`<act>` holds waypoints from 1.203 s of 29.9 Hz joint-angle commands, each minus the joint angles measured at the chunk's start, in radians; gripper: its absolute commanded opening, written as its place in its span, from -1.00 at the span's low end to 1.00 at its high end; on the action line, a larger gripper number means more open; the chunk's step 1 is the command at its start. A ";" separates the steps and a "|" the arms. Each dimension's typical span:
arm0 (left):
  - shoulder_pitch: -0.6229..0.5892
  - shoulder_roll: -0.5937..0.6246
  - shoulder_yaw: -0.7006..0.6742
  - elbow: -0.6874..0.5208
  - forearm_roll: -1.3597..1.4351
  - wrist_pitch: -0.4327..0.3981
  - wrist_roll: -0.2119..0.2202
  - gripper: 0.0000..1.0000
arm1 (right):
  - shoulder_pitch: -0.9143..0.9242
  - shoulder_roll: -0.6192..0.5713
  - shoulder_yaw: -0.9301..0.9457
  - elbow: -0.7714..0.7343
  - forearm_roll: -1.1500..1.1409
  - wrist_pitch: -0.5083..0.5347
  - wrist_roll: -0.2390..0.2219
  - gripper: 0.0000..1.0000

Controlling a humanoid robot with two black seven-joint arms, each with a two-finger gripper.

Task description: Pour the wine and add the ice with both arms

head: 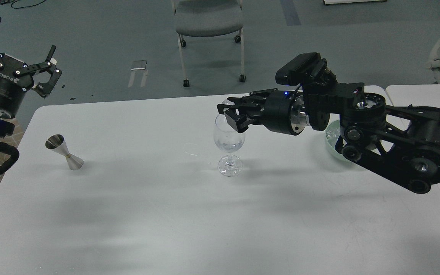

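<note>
A clear wine glass [229, 142] stands upright at the table's middle. A shallow pool of clear wine [229, 145] lies in its bowl. My right gripper [226, 113] reaches in from the right and sits right at the glass's rim. It is shut on a small whitish ice cube [225, 102]. A pale green bowl [330, 135] holding the ice heap stands behind my right arm, mostly hidden. My left gripper [24, 34] is open and empty, raised beyond the table's far left corner.
A steel jigger [64, 151] stands tilted on the table's left side. The white table [136, 214] has a second table edge [422, 91] at the far right. A wheeled chair [208, 23] stands on the floor behind.
</note>
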State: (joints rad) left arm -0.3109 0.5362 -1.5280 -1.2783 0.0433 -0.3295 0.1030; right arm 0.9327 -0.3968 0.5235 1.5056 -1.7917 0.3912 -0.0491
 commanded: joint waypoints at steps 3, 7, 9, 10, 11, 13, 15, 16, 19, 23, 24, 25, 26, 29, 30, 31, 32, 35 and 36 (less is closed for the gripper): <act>0.001 0.002 -0.001 0.000 0.000 0.000 0.001 0.95 | 0.011 -0.002 -0.032 -0.002 -0.002 0.000 0.000 -0.88; 0.001 0.002 0.000 -0.001 0.000 0.000 0.000 0.95 | 0.009 -0.005 -0.036 -0.002 -0.002 0.000 0.000 -0.62; 0.001 0.002 0.000 -0.001 0.000 0.001 0.001 0.95 | 0.009 -0.005 -0.036 -0.002 -0.002 0.000 0.000 -0.62; 0.001 0.002 0.000 -0.001 0.000 0.001 0.001 0.95 | 0.009 -0.005 -0.036 -0.002 -0.002 0.000 0.000 -0.61; 0.001 0.001 0.000 -0.001 0.000 0.001 0.001 0.95 | 0.008 -0.005 -0.036 -0.002 -0.003 0.000 0.000 -0.59; 0.001 0.002 0.000 -0.001 0.000 0.001 0.001 0.95 | 0.008 -0.005 -0.036 -0.002 -0.003 0.000 0.000 -0.58; 0.001 0.004 -0.001 -0.001 0.000 0.001 0.001 0.95 | 0.008 -0.004 -0.036 -0.002 -0.003 0.000 0.000 -0.58; 0.001 0.005 -0.001 -0.001 0.000 0.000 0.001 0.95 | 0.008 -0.002 -0.036 -0.004 -0.005 0.000 0.000 -0.54; 0.001 0.005 -0.001 -0.001 0.000 0.001 0.003 0.95 | 0.009 -0.001 -0.036 -0.004 -0.006 0.000 0.000 -0.41; 0.003 0.004 -0.011 -0.001 0.000 0.001 0.003 0.95 | 0.009 0.001 -0.034 -0.007 -0.008 0.000 0.000 -0.27; 0.003 0.004 -0.011 -0.001 0.000 0.001 0.003 0.95 | 0.009 0.001 -0.036 -0.008 -0.008 0.000 0.000 -0.26; 0.003 0.004 -0.011 -0.001 0.000 0.001 0.003 0.95 | 0.009 0.001 -0.034 -0.008 -0.009 0.000 -0.002 -0.25; 0.003 0.002 -0.011 -0.001 0.000 0.003 0.003 0.95 | 0.009 0.003 -0.034 -0.010 -0.009 0.000 -0.011 -0.21; 0.003 0.004 -0.011 -0.001 0.000 0.003 0.003 0.95 | 0.009 0.006 -0.031 -0.013 -0.008 0.000 -0.025 -0.21; 0.003 0.004 -0.011 -0.001 0.000 0.003 0.003 0.95 | 0.011 0.007 -0.031 -0.013 -0.008 -0.002 -0.029 -0.18; 0.003 0.004 -0.011 -0.001 0.000 0.003 0.004 0.95 | 0.011 0.010 -0.031 -0.015 -0.008 -0.002 -0.031 -0.13; 0.003 0.004 -0.011 -0.001 0.000 0.001 0.004 0.95 | 0.011 0.010 -0.031 -0.015 -0.008 -0.002 -0.029 -0.11; 0.003 0.004 -0.012 -0.001 0.000 0.001 0.004 0.95 | 0.012 0.010 -0.033 -0.015 -0.006 0.000 -0.029 0.03; 0.003 0.005 -0.011 -0.001 0.000 0.003 0.004 0.95 | 0.014 0.010 -0.031 -0.015 -0.006 -0.002 -0.029 0.06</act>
State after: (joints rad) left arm -0.3083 0.5400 -1.5399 -1.2794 0.0428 -0.3269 0.1071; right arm 0.9445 -0.3869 0.4922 1.4912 -1.7991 0.3900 -0.0780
